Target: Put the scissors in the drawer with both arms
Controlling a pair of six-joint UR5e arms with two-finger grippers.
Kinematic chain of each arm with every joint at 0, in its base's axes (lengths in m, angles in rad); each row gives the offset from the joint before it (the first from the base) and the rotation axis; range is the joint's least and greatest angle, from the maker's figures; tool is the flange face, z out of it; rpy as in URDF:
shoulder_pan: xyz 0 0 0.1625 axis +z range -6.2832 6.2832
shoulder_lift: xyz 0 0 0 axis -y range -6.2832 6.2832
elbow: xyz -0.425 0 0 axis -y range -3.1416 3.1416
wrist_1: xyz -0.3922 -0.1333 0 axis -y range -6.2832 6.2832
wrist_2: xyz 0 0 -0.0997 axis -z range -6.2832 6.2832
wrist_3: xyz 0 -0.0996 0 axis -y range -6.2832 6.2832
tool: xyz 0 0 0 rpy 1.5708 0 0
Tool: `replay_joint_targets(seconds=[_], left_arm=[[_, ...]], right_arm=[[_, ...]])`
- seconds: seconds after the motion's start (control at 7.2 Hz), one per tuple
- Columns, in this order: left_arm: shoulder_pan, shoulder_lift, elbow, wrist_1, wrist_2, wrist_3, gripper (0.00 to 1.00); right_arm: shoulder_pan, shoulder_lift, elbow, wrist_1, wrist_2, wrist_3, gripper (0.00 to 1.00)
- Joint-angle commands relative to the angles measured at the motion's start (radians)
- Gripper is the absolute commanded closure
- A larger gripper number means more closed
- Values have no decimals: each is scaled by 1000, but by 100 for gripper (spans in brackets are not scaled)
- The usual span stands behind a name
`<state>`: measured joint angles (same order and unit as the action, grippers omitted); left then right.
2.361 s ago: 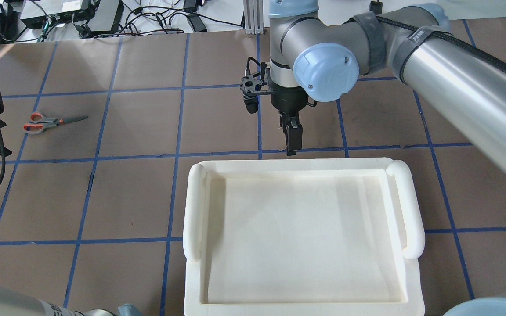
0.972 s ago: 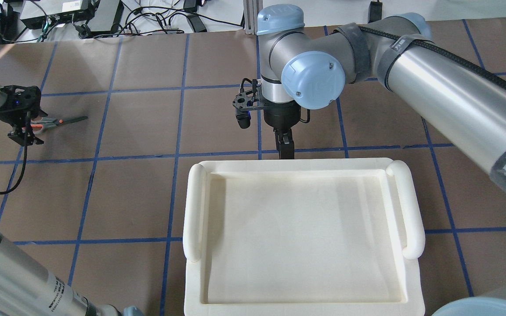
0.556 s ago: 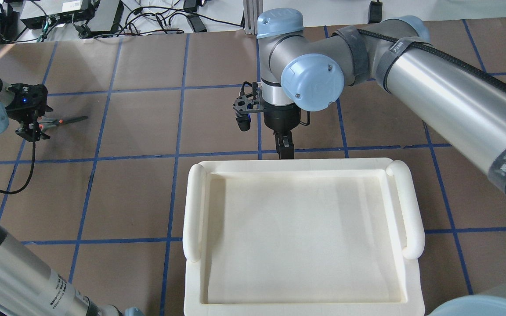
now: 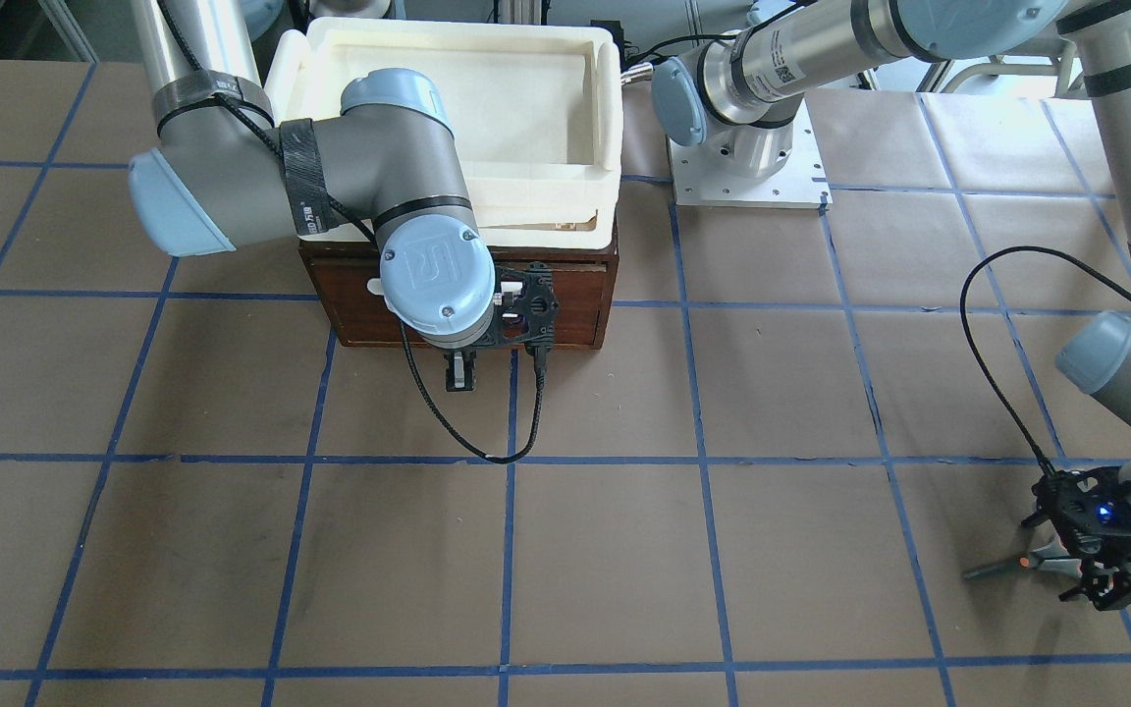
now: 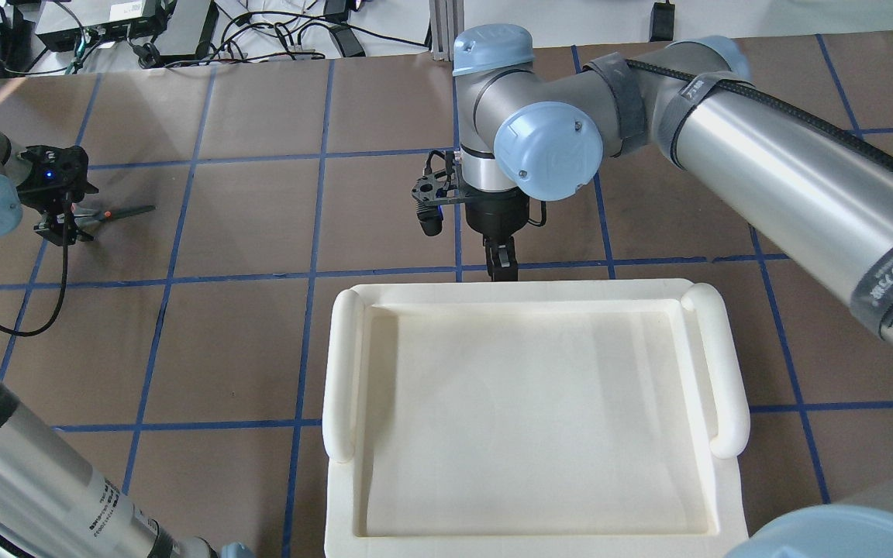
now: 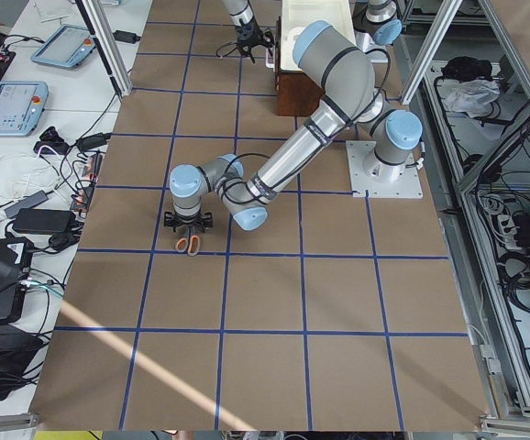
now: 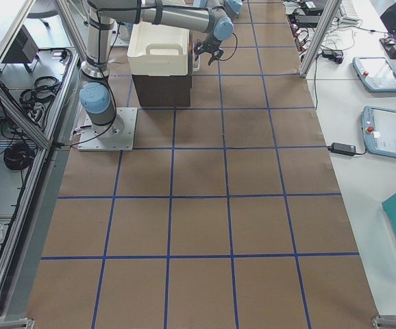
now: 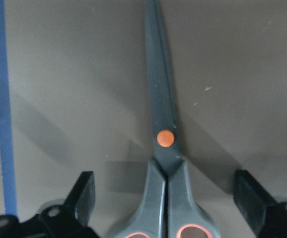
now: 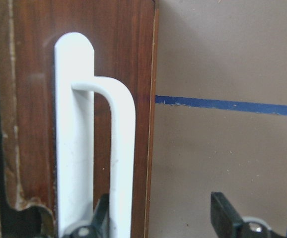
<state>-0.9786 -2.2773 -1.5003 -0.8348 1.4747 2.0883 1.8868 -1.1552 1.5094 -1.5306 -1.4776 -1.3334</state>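
Left end effector (image 8: 167,197): it is hanging released, its two fingers (image 8: 84,193) standing wide apart and low over the worktop (image 5: 245,349), gripping nothing.
Scissors (image 8: 164,148): they are lying flat and closed between those fingers, clear of both, with the blades pointing away from the end effector and the handles running under it.
Right end effector (image 9: 162,215): it is closing, straddling the white handle (image 9: 121,163), which is lying much nearer one finger than the other.
Drawer (image 4: 565,295): it is looking shut, directly beyond the right end effector and under the cream tray (image 5: 342,372).
Risk at the scissors: the fingers are probably reaching for a thin, flat thing; closing a little too high could be skating over the shanks, and closing unevenly could be spinning the pair on the paper.
Risk at the drawer: with the handle off-centre, the near finger could be shoving the bar before the far one arrives; a pull could be dragging the whole box and tray, or slipping off the smooth bar.
Views: the overhead camera is hiding the drawer under the tray and the scissor handles under the left wrist; the front-facing one is showing the drawer front, and only the wrist cameras are showing the gaps beside each target.
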Motion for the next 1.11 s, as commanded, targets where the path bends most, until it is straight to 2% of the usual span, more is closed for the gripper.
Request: replay_joint_targets(seconds=[0.0,0.14,0.42,0.69,0.97], left_arm=[[0,-7,2,-6,-1,4,35],[0,-2,3,-6,-1,6,50],[0,4,3,-7,-1,10,70],[0,7,2,-7,-1,13,81],[-3,25,3,-17,1,3,84]], right_arm=[[0,2,-1,1,-13,0,43],[0,0,-3,0,-15,-1,49],[-2,0,-24,-3,-16,-1,67],[-6,21,-76,-5,-15,-20,67],[-8,93,-154,-26,-15,-23,67]])
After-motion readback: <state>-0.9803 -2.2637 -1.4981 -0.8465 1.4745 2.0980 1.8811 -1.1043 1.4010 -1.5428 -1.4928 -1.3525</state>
